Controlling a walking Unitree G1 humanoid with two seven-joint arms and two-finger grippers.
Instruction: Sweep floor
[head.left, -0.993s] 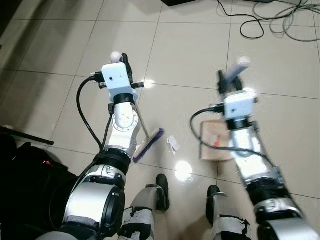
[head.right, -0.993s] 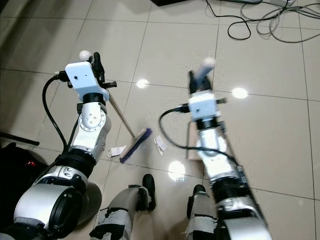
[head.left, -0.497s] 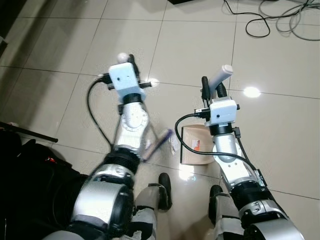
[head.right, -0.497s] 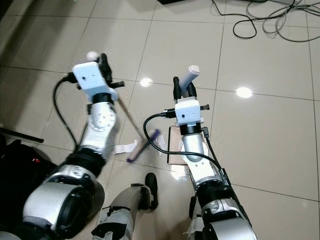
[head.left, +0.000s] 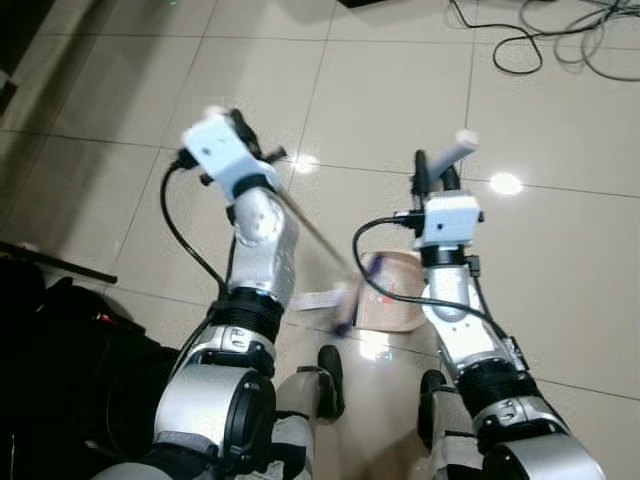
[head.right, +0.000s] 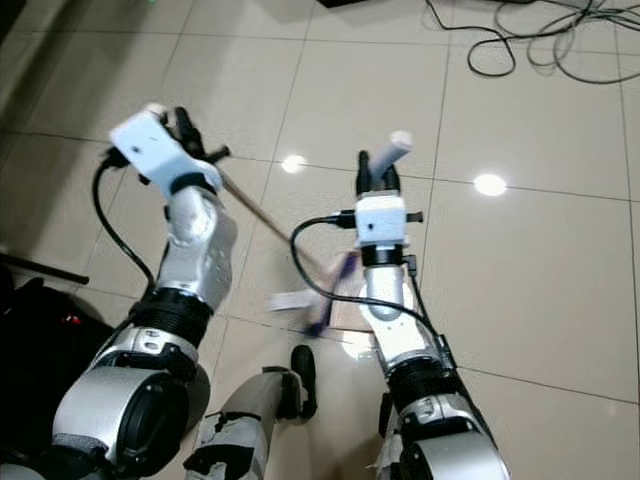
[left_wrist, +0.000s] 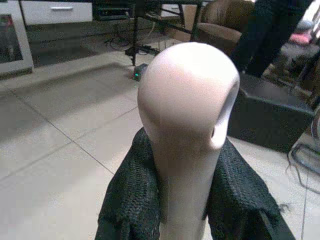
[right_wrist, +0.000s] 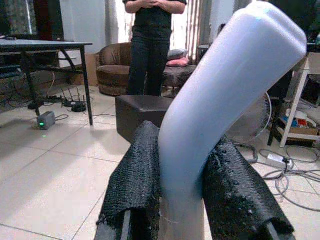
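My left gripper (head.left: 238, 128) is shut on the pale knobbed handle of a broom (left_wrist: 187, 100), with black fingers (left_wrist: 127, 205) on either side of it. The thin stick (head.left: 315, 232) slants down to the blurred purple bristle head (head.left: 350, 305). That head lies at the left edge of a tan dustpan (head.left: 398, 302) on the floor. My right gripper (head.left: 436, 178) is shut on the dustpan's pale blue handle (right_wrist: 225, 90), which stands upright. A white paper scrap (head.left: 314, 299) lies on the tiles just left of the bristles.
Tangled cables (head.left: 560, 40) lie on the tiles far ahead on the right. A black bag (head.left: 60, 345) and a dark rod (head.left: 60, 265) sit at my left. My feet (head.left: 327, 368) stand just behind the dustpan. A person (right_wrist: 152, 45), a black ottoman (right_wrist: 145, 107) and a table (right_wrist: 45, 47) stand across the room.
The broom head has swung right, from left of the dustpan to its edge, as my left wrist tilted outward. The dustpan and right arm have stayed put over the last half second.
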